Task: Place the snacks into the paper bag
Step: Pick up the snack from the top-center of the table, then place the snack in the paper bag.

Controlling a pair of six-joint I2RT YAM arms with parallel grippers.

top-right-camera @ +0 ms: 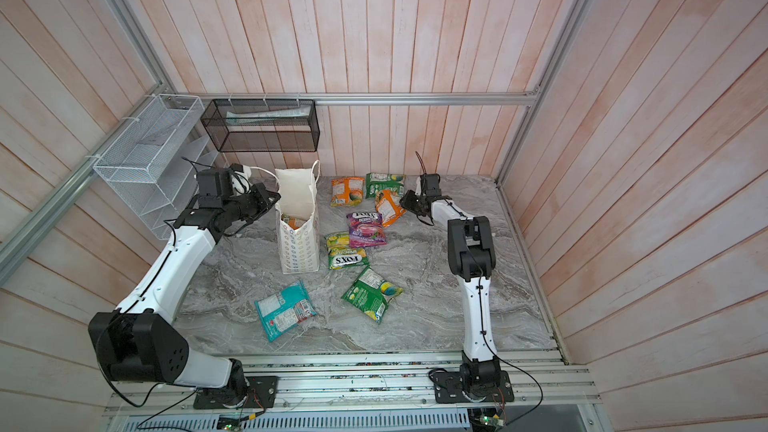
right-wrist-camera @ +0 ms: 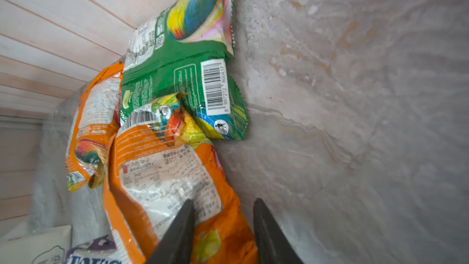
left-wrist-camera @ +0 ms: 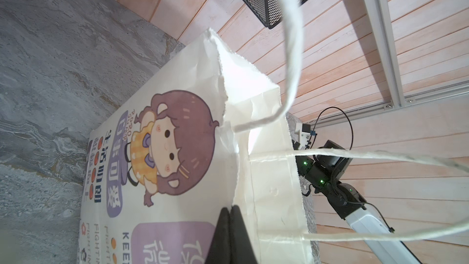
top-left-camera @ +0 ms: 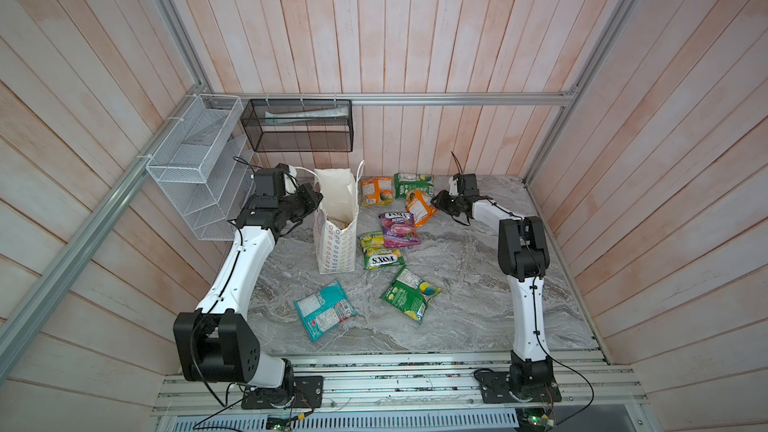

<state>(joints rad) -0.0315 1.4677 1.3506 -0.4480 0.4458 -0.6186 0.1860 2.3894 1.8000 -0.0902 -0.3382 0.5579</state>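
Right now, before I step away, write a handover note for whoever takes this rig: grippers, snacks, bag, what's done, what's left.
Left gripper: shut on the rim of the upright paper bag.
Right gripper: jaws apart astride the edge of the orange pouch; not clamped yet.
Done: an orange item shows inside the bag; the rest is hidden.
Left: on the table, at least that pouch, second orange pouch, back green pouch, front green pouch, purple pouch, yellow-green pouch, teal pouch.
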